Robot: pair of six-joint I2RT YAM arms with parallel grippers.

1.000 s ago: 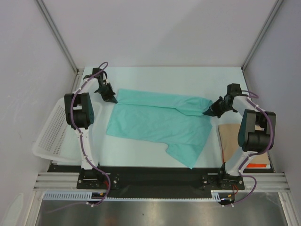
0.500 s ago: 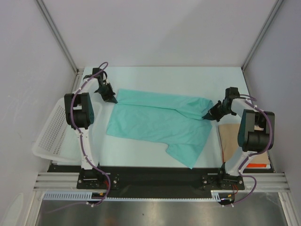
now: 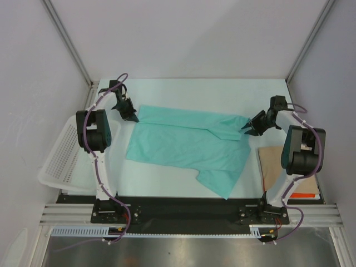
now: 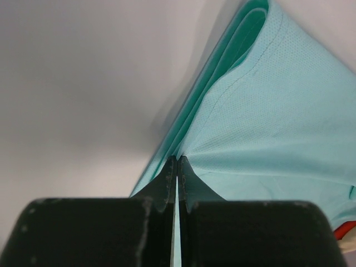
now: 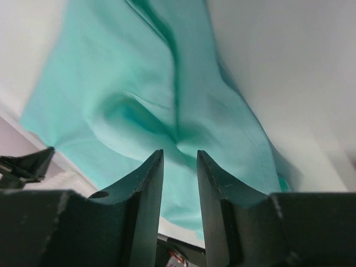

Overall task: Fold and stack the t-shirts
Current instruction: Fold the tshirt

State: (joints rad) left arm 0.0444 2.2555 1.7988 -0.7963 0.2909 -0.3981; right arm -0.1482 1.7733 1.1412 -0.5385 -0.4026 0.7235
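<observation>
A single teal t-shirt (image 3: 183, 146) lies spread across the middle of the white bench (image 3: 183, 92). A band along its far edge is doubled over, and one loose flap trails toward the near edge. The left gripper (image 3: 131, 115) sits at the shirt's far-left corner. In the left wrist view its black fingers (image 4: 166, 181) are pressed together on a thin pinch of the cloth, with the folded layers fanning away from the tips. The right gripper (image 3: 245, 131) is at the shirt's far-right corner. In the right wrist view its fingers (image 5: 146, 189) stand apart with a clear gap, and puckered teal cloth shows just beyond the tips; whether they touch it cannot be told. A white mesh basket (image 3: 60, 158) hangs off the left edge of the bench. A flat brown cardboard sheet (image 3: 272, 164) lies by the right edge, near the right arm, just beside the shirt but apart from it.
</observation>
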